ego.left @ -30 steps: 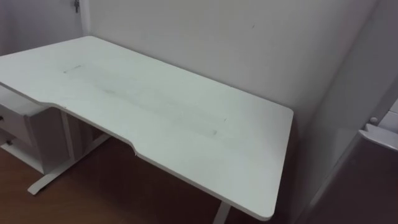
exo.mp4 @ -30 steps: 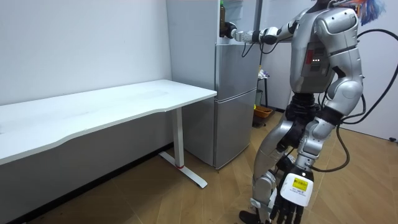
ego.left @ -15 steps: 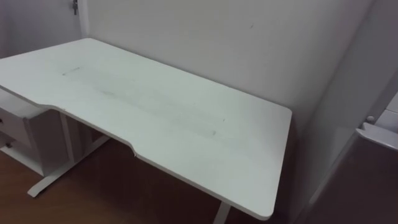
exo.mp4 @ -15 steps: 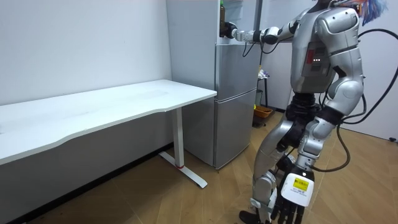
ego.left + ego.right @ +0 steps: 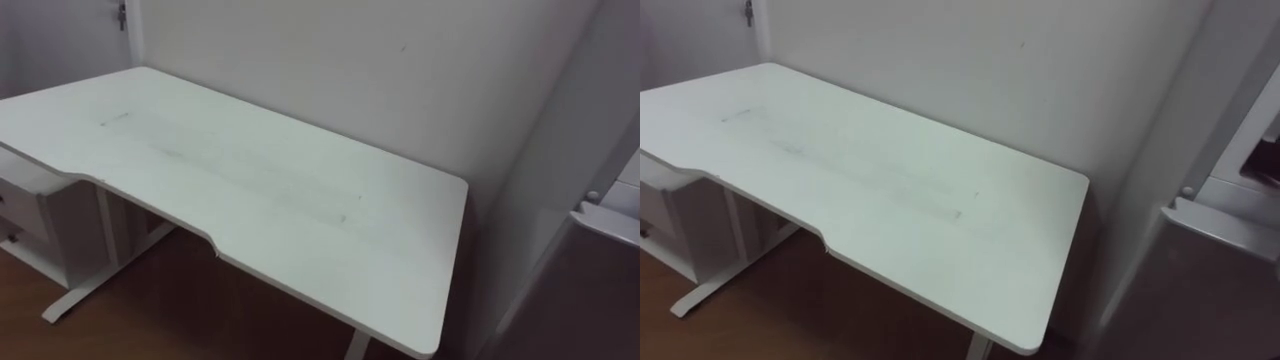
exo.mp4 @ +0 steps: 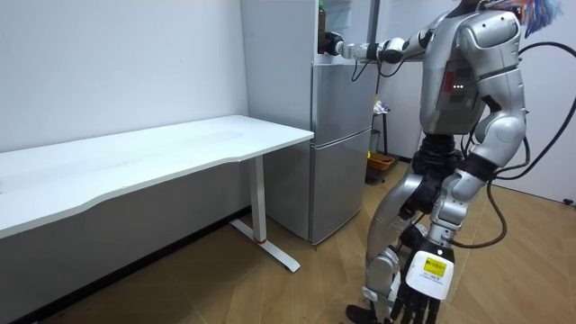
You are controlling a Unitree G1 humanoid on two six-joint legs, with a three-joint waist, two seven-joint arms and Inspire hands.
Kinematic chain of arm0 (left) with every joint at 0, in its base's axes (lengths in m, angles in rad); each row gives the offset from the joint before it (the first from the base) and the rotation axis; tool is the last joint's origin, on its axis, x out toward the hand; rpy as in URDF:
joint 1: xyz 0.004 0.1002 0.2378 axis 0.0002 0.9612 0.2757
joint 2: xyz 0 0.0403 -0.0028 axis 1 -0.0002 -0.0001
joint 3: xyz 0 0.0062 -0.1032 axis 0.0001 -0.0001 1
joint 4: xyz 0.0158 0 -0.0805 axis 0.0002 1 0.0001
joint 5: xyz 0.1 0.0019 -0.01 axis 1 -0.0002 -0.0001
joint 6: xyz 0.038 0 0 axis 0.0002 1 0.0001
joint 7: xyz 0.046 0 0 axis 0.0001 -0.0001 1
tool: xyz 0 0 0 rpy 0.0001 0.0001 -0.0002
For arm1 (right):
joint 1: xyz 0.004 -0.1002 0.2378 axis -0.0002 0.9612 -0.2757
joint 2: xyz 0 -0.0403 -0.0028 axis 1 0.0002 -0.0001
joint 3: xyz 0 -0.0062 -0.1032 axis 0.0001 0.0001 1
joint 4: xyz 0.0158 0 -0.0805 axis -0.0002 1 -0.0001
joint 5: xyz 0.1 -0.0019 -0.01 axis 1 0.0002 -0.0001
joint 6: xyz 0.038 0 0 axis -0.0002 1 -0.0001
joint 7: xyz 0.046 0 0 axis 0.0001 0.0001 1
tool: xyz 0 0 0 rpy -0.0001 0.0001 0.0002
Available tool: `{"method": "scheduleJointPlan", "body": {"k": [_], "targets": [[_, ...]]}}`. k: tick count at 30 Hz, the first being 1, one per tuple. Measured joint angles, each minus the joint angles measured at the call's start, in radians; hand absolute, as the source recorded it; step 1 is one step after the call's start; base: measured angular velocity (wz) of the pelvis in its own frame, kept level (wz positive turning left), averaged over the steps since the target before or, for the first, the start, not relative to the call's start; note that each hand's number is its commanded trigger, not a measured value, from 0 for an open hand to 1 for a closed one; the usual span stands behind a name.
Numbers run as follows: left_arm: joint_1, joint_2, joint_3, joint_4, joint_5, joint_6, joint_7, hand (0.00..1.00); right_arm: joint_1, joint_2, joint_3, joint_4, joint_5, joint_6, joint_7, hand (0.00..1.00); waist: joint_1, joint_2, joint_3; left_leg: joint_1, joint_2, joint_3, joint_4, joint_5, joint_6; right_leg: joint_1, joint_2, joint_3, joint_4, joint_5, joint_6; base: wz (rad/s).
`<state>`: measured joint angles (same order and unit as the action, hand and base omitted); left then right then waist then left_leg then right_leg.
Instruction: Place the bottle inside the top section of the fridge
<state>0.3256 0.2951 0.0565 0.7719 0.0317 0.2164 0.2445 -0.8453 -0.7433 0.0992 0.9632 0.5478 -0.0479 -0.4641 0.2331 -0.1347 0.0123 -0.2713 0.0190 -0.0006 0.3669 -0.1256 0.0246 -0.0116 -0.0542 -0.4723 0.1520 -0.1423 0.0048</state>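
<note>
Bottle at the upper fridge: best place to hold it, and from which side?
Its lower body, side-on from the open front of the fridge, as the right hand holds the bottle now. It stands upright and slim, so a side wrap probably leaves the base free to set down. The left hand hangs idle.

White desk (image 6: 162, 148) against pale wall (image 6: 117, 63), wooden floor (image 6: 306, 288), drawer unit (image 5: 25, 205) beneath.

White desk (image 5: 260, 200), drawer unit (image 5: 35, 215), wood floor (image 5: 150, 310)
</note>
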Motion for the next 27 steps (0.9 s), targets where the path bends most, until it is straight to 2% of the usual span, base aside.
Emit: {"method": "scheduleJointPlan", "body": {"k": [2, 4, 10, 13, 23, 27], "targets": [[0.002, -0.004, 0.004, 0.002, 0.002, 0.0, -0.001, 0.0, 0.007, 0.0, -0.008, -0.006, -0.003, 0.015, 0.013, 0.0, -0.008, 0.001, -0.0006, 0.012, -0.002, 0.001, -0.001, -0.004, 0.003, 0.011, -0.003, 0.001, 0.0, -0.001, 0.009, 0.06], [0.002, -0.005, 0.022, 0.002, 0.002, 0.0, 0.0, 0.0, 0.007, 0.0, -0.012, -0.007, -0.006, 0.041, 0.033, 0.0, -0.018, -0.006, -0.0102, 0.027, -0.008, 0.002, -0.009, -0.005, 0.005, 0.022, -0.008, 0.002, 0.0, -0.003, 0.013, 0.0], [0.026, -0.012, 0.046, 0.002, 0.001, -0.003, -0.001, 0.0, 0.014, 0.001, -0.014, -0.014, 0.018, 0.084, 0.088, 0.0, -0.044, -0.007, -0.0126, 0.106, -0.03, 0.013, -0.046, -0.009, 0.018, 0.084, -0.023, 0.005, -0.002, -0.008, 0.022, 0.0], [0.034, -0.015, 0.065, 0.002, 0.001, -0.004, 0.0, 0.0, 0.05, 0.001, -0.018, -0.059, 0.039, 0.093, 0.104, 0.0, -0.055, -0.01, -0.02, 0.134, -0.036, 0.021, -0.065, -0.01, 0.021, 0.102, -0.031, 0.007, -0.002, -0.012, 0.028, -0.03], [0.047, -0.017, 0.071, -0.003, 0.0, -0.01, 0.001, 0.0, 0.12, 0.0, -0.045, -0.159, 0.065, 0.097, 0.152, 0.0, -0.08, -0.012, -0.0216, 0.177, -0.037, 0.039, -0.095, -0.012, 0.021, 0.128, -0.033, 0.027, -0.012, -0.014, 0.031, -0.06], [0.05, -0.033, 0.108, 0.0, 0.0, -0.01, 0.002, 0.0, 0.12, 0.0, -0.063, -0.178, 0.111, 0.112, 0.183, 0.0, -0.102, -0.011, -0.0224, 0.179, -0.037, 0.04, -0.095, -0.015, 0.02, 0.131, -0.032, 0.031, -0.016, -0.014, 0.031, -0.01]]}}
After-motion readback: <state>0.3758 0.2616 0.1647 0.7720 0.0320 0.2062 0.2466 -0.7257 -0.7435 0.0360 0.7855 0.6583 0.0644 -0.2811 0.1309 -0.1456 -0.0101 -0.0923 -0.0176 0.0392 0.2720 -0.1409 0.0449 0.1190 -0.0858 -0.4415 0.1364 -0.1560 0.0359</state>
